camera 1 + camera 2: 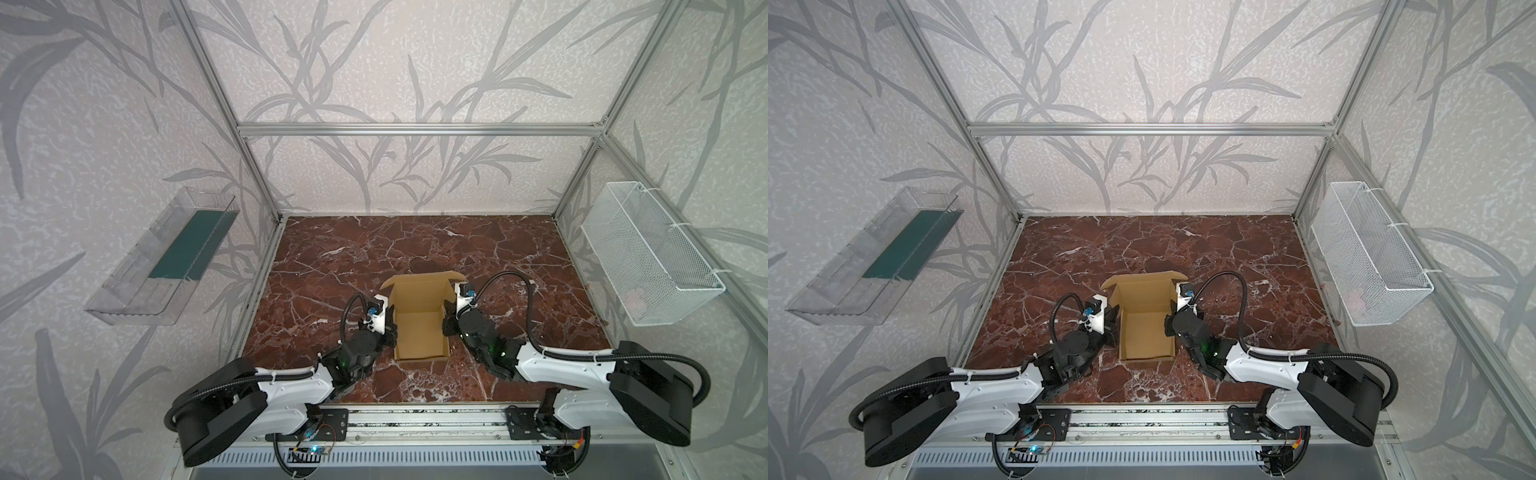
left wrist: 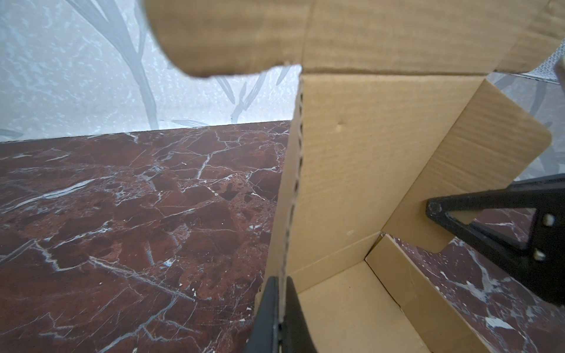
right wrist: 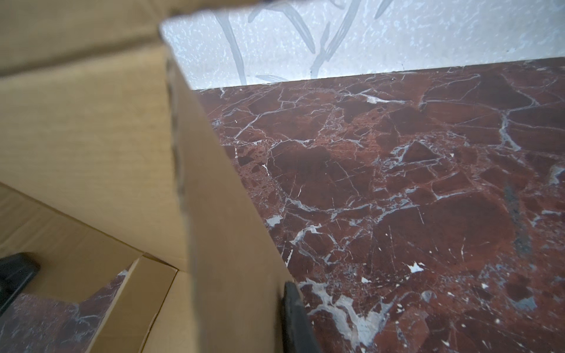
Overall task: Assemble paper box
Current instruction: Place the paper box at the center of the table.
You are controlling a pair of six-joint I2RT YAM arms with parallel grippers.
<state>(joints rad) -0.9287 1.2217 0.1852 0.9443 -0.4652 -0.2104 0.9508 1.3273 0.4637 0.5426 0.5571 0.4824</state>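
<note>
- Your paper box sits on the red-marble desk, toward the near edge and about midway across. In both top views it lies between the two arms.
- Its floor lies flat on the desk. The low front wall and both side walls stand up, and the tall back panel rises on the far side with a further flap folded at its top.
- Your left pincer is clamped tight on the box's left wall. In the left wrist view its two fingers sit on either side of the corrugated edge, with the cardboard between them.
- Your right pincer is at the box's right wall, drawn narrow and gripping it.
- The right wrist view shows only its outer finger, flat against the outside of that wall. The inner one is hidden behind the cardboard.
- A clear plastic tray hangs on the left wall and a white wire basket on the right wall, both well apart from the box.
</note>
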